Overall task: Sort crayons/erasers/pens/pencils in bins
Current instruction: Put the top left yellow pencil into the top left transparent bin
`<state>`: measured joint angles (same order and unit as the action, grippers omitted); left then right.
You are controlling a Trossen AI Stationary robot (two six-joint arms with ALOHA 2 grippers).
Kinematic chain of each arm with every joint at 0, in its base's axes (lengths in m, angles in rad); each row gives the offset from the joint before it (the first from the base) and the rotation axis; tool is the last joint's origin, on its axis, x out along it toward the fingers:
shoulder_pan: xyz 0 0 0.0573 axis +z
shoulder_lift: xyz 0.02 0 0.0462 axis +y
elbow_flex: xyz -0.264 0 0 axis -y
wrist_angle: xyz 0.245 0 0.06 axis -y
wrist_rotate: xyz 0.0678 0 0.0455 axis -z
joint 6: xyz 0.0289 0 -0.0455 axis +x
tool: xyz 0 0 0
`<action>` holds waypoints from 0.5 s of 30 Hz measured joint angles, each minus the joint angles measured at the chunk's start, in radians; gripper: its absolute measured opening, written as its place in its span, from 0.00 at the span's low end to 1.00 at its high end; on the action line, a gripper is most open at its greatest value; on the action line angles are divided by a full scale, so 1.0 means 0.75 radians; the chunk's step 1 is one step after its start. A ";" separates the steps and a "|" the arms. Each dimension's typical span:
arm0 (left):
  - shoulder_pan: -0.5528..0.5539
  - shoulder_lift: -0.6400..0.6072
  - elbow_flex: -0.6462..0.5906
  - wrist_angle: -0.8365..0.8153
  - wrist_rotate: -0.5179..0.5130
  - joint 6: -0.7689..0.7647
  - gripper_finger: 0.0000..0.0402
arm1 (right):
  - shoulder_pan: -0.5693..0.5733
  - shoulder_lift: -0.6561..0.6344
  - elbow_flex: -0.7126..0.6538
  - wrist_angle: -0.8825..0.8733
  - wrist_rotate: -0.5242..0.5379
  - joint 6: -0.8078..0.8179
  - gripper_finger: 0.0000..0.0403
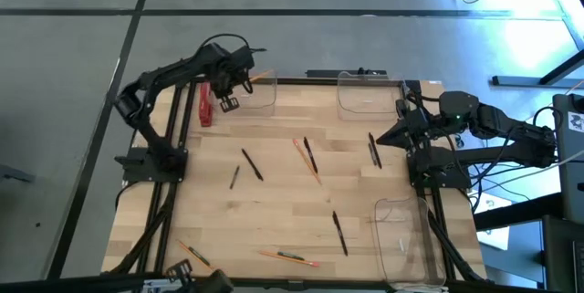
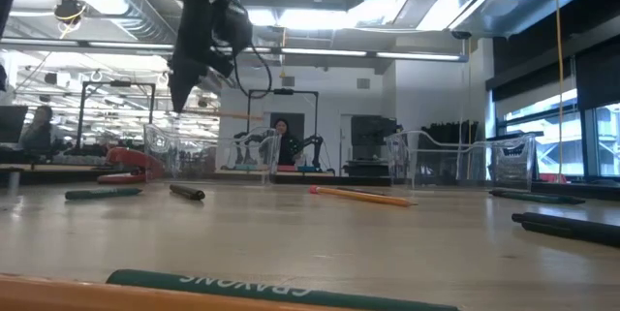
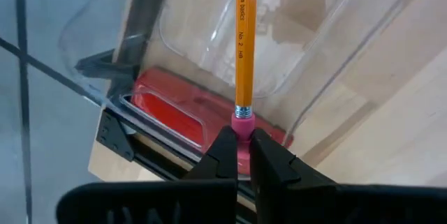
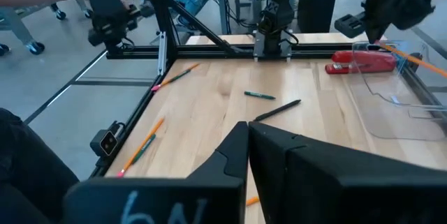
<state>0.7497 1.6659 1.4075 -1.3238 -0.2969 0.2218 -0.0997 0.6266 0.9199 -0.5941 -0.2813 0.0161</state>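
Left gripper (image 3: 238, 155) pinched shut on the pink eraser end of an orange pencil (image 3: 244, 49), held above the clear bin (image 1: 256, 92) at upper left of the high view. Right gripper (image 1: 400, 133), at right, closed and empty. Three clear bins are visible; other orange pencils (image 1: 286, 257) and black pens (image 1: 251, 164) lie scattered on the wooden table (image 1: 274, 211); a red stapler (image 1: 205, 105) lies beside the held pencil's bin.
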 joint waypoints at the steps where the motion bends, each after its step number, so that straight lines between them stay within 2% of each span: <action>1: 0.009 0.019 0.000 0.001 0.001 0.012 0.01 | 0.000 0.000 0.000 0.000 0.000 0.000 0.04; 10: 0.061 0.144 0.000 0.049 0.004 0.098 0.01 | 0.000 0.000 0.000 -0.001 0.006 -0.005 0.04; 15: 0.084 0.190 0.000 0.051 0.007 0.103 0.01 | 0.000 0.000 0.000 0.000 0.122 -0.033 0.04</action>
<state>0.8127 1.8086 1.4075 -1.2855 -0.2920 0.2993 -0.0998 0.6266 0.9199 -0.5938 -0.1900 -0.0090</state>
